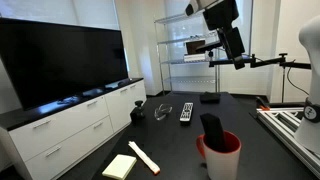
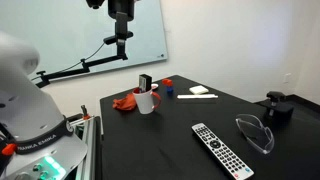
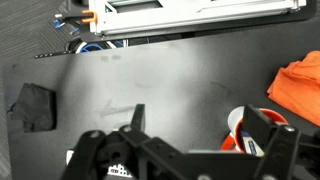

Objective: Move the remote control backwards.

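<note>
The remote control (image 1: 186, 111) is a slim pale bar with rows of dark buttons. It lies flat on the black table, and in an exterior view (image 2: 222, 150) it is near the table's front. My gripper (image 1: 237, 62) hangs high above the table, well apart from the remote, and also shows in an exterior view (image 2: 122, 58). In the wrist view the gripper (image 3: 200, 125) is open and empty, its fingers framing bare tabletop and part of a cup. I cannot make out the remote clearly in the wrist view.
A red-and-white cup (image 1: 220, 152) (image 2: 146, 101) (image 3: 236, 124) holds a thick black block. Clear glasses (image 1: 163, 110) (image 2: 255, 133) lie beside the remote. An orange cloth (image 2: 125, 101) (image 3: 300, 85), a small black slab (image 1: 209, 98) (image 3: 35, 107), a yellow notepad (image 1: 120, 166) and a white stick (image 1: 143, 157) lie around.
</note>
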You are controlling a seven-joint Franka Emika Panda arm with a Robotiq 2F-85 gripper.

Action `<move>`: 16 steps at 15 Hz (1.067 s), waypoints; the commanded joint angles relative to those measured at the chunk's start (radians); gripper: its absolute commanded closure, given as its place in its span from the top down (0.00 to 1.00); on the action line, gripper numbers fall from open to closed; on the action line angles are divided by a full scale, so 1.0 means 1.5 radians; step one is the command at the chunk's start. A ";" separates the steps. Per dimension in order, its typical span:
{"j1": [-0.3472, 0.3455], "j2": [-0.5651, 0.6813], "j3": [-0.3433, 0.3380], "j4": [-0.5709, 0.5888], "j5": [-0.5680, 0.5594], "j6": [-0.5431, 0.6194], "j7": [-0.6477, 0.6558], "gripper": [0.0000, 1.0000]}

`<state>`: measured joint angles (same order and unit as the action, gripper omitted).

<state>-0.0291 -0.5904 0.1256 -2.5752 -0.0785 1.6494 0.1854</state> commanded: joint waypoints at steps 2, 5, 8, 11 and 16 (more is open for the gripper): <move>0.011 -0.006 -0.009 0.028 -0.004 0.000 0.005 1.00; 0.011 -0.012 -0.009 0.032 -0.004 -0.002 0.005 1.00; 0.011 -0.011 -0.009 0.031 -0.004 -0.002 0.005 1.00; 0.028 -0.022 -0.027 0.016 -0.045 0.037 -0.095 1.00; 0.020 -0.019 -0.116 -0.005 -0.109 0.169 -0.268 1.00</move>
<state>-0.0089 -0.6016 0.0347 -2.5653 -0.1964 1.8058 -0.0632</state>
